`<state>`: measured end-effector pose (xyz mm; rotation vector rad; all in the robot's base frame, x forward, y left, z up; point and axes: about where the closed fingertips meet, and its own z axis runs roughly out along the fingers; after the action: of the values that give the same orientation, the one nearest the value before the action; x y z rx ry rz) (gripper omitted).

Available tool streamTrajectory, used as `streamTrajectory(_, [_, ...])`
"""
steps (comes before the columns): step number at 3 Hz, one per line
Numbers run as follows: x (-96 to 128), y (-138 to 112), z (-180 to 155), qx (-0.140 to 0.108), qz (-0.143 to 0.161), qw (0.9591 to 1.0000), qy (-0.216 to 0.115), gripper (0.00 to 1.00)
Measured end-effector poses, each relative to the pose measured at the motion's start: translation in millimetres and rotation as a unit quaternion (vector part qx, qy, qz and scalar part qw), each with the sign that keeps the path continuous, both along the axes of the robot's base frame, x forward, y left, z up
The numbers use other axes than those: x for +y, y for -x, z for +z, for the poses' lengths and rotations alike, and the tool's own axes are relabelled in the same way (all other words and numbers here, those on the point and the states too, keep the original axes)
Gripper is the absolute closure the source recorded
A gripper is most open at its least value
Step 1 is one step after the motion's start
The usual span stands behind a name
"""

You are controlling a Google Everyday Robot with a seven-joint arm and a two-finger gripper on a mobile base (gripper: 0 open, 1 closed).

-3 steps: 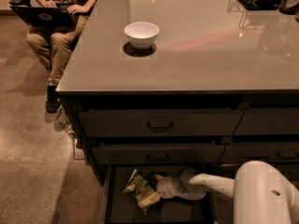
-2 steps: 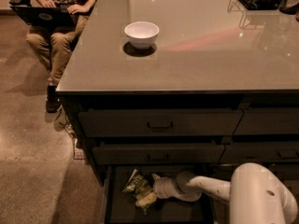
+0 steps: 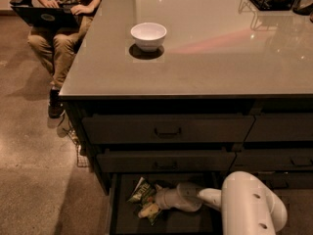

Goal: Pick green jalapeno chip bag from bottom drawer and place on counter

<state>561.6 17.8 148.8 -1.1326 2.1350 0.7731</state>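
High view — downward, end effector (image 3: 157, 199) in drawer (image 3: 188, 223)

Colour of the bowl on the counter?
Plain white bowl, camera view; gripper is down in the bottom drawer by the chip bag.

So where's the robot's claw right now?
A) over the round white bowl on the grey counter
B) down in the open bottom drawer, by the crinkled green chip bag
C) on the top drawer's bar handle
B: the claw is down inside the open dark bottom drawer, right beside the small crinkled green foil chip bag, well below the glossy grey counter.
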Motion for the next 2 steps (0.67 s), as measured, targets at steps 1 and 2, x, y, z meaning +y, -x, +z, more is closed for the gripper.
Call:
streamTrajectory(1, [0.9,-10.6,-25.0,0.009,-0.007,0.9999,-0.001,0.02])
streamTrajectory(2, [1.4,-13.3,-30.0,0.010,-0.007,0.9999,-0.005,0.24])
